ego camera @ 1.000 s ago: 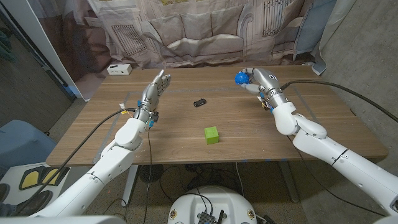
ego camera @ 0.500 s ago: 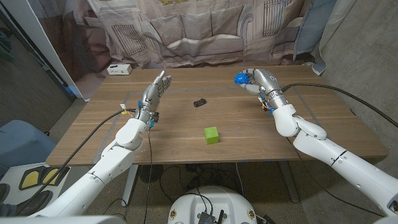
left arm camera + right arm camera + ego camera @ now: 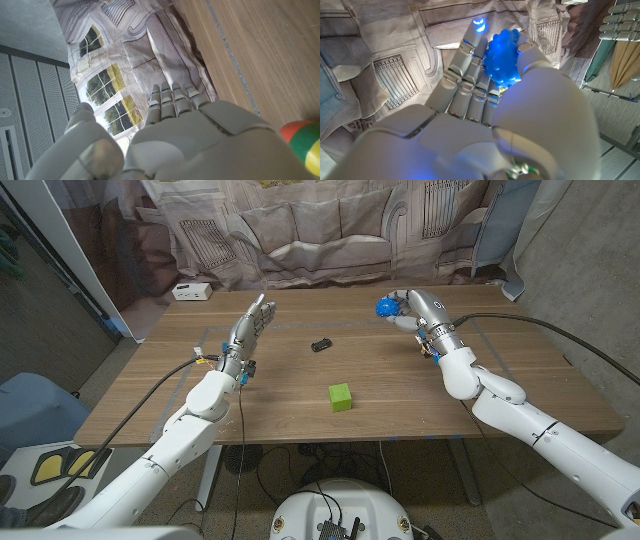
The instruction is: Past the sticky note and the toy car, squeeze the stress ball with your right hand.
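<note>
The ball (image 3: 387, 306) is cupped by the right hand (image 3: 418, 309) — the squeeze is done; opening comes next. The left hand (image 3: 246, 332) is held open, empty.

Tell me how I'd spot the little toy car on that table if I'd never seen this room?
Start at the wooden table and look between the two white robot hands. Near the middle, farther back than the green cube, lies the toy car. It is small, dark and low, unlike the bright green cube and the knobbly blue ball in the right hand.
</note>
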`<state>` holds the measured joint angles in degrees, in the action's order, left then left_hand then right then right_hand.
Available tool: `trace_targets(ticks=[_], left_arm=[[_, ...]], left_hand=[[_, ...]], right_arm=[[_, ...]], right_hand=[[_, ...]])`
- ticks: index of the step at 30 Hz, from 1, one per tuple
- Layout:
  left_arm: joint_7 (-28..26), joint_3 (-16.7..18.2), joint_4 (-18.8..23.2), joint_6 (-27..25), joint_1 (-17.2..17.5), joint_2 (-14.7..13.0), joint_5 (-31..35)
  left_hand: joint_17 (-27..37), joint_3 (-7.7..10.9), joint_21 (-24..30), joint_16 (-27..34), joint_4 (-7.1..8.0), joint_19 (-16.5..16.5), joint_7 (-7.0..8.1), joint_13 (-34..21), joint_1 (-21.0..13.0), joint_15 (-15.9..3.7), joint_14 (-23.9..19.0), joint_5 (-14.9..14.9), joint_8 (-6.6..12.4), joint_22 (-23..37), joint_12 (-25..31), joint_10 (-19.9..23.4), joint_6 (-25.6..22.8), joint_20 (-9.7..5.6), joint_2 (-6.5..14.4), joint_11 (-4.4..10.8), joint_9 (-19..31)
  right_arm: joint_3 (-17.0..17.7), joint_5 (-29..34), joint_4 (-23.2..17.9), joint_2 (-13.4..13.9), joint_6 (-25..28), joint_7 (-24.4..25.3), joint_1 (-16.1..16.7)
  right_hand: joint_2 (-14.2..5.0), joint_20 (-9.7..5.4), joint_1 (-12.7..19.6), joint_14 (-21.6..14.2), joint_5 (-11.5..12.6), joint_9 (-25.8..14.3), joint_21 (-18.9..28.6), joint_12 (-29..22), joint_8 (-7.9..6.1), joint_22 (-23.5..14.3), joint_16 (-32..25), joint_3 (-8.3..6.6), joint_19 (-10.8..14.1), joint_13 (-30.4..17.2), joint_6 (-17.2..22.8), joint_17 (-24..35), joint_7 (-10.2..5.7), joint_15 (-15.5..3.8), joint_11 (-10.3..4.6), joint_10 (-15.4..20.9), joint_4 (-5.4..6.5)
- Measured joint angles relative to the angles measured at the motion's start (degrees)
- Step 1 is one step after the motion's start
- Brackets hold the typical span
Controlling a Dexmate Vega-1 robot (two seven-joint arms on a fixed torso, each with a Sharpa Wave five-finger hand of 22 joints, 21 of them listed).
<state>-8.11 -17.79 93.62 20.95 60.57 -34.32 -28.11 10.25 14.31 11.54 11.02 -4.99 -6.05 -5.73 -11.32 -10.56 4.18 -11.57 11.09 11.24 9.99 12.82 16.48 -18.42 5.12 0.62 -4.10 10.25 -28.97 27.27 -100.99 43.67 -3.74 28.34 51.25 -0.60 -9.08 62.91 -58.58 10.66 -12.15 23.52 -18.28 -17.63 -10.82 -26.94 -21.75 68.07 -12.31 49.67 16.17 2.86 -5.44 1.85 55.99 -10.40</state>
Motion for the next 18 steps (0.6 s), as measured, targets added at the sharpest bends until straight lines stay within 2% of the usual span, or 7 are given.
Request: trace_targets(ticks=[2,5,11,13,15,18], left_arm=[[0.0,-0.02,0.0,0.0,-0.04,-0.06,0.0],[0.27,-0.03,0.01,-0.01,-0.06,-0.15,-0.14],[0.28,-0.02,0.44,-0.24,-0.06,-0.37,-0.1],[0.28,0.04,0.63,-0.24,-0.06,-0.47,-0.1],[0.14,0.07,0.69,-0.39,-0.07,-0.51,-0.02],[0.1,0.08,0.81,-0.52,-0.09,-0.57,0.01]], left_hand=[[0.0,-0.15,0.0,0.0,-0.15,0.0,0.0,0.0,0.0,0.0,0.0,0.0,0.0,0.0,0.0,0.0,0.0,0.0,0.0,0.0,0.0],[0.0,-0.15,0.0,0.0,-0.15,0.0,0.0,0.0,0.0,0.21,-0.21,0.0,0.0,0.0,0.0,0.0,0.0,0.0,0.0,0.0,0.0],[0.0,0.04,0.0,0.0,-0.34,0.0,0.0,0.0,0.0,0.21,-0.21,0.0,0.0,0.0,0.0,0.0,0.0,0.0,0.0,0.0,0.0],[0.0,0.08,0.0,0.0,-0.39,0.0,0.0,0.0,0.0,0.21,-0.21,0.0,0.0,0.0,0.0,0.0,0.0,0.0,0.0,0.0,0.0],[0.0,0.08,0.0,0.0,-0.39,0.0,0.0,0.0,0.0,0.21,-0.21,0.0,0.0,0.0,0.0,0.0,0.0,0.0,0.0,0.0,0.0],[0.0,0.08,0.0,0.0,-0.38,0.0,0.0,0.0,0.0,0.21,-0.21,0.0,0.0,0.0,0.0,0.0,0.0,0.0,0.0,0.0,0.0]], right_arm=[[0.0,0.16,0.0,0.0,0.59,-0.3,0.0],[0.32,0.29,-0.87,-0.02,1.1,-0.57,0.34],[0.44,0.52,-1.42,-0.05,1.77,-0.79,0.58],[0.44,0.56,-1.42,-0.05,1.8,-0.79,0.58],[0.44,0.57,-1.42,-0.05,1.81,-0.79,0.58],[0.6,0.56,-1.52,-0.02,1.68,-0.79,0.75]], right_hand=[[0.0,0.48,0.0,0.0,0.0,-0.01,0.0,0.16,0.06,-0.17,0.0,0.04,-0.99,-0.3,-0.01,0.38,-0.01,0.0,-0.02,-0.03,0.04],[0.0,0.39,0.0,0.39,0.0,-0.24,0.0,0.17,0.38,-0.27,0.59,0.33,-2.31,-0.88,-0.5,0.92,-0.5,-0.39,-0.72,-0.98,0.33],[0.0,0.66,0.01,1.61,-0.01,-0.39,0.01,0.83,1.65,-0.26,1.89,1.02,-4.62,-1.8,-1.56,1.87,-1.56,-1.6,-0.72,-3.5,1.02],[-0.01,0.91,0.01,2.11,-0.01,-0.39,0.02,1.16,2.14,-0.26,2.37,1.44,-5.28,-1.95,-2.09,2.06,-2.09,-2.08,-0.83,-4.4,1.46],[-0.02,1.19,0.02,2.42,-0.01,-0.39,0.02,1.52,2.52,-0.26,2.8,1.39,-5.59,-1.96,-2.08,2.35,-2.08,-2.38,-0.5,-4.9,2.48],[-0.79,1.11,0.78,2.93,-0.02,-0.39,0.16,1.98,3.04,-0.19,3.13,2.01,-6.3,-1.99,-2.39,2.54,-2.39,-2.86,-0.54,-5.47,3.07]])
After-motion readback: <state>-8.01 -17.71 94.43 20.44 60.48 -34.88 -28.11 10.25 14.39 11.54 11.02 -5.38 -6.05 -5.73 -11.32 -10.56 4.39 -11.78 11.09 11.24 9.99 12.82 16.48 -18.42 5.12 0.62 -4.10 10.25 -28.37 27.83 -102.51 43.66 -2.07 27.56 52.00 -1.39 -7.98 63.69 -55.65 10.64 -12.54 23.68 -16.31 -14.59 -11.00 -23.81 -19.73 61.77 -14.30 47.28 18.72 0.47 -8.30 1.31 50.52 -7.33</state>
